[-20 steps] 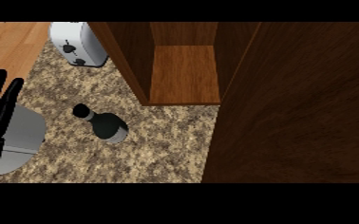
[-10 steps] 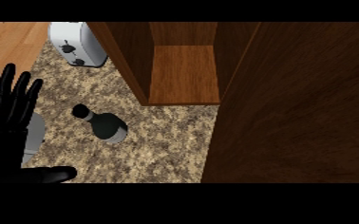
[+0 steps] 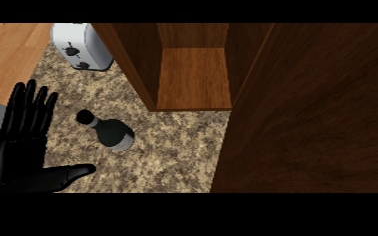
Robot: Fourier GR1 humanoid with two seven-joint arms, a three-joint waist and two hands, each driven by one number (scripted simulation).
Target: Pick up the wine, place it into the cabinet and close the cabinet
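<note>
The one speckled table (image 3: 173, 152) carries a single dark wine bottle (image 3: 112, 133), the only bottle on it, and a single white toaster (image 3: 80, 45) near the table's far left corner. One wooden cabinet (image 3: 193, 80) stands at the far edge (one open compartment shows inside it, and one door (image 3: 303, 115) hangs wide along the table's right side). Of hands just one shows, the black left hand (image 3: 23, 147) at the table's left edge.

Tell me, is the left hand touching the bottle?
Apart. The head view shows the left hand left of the bottle, with a strip of counter between them.
</note>
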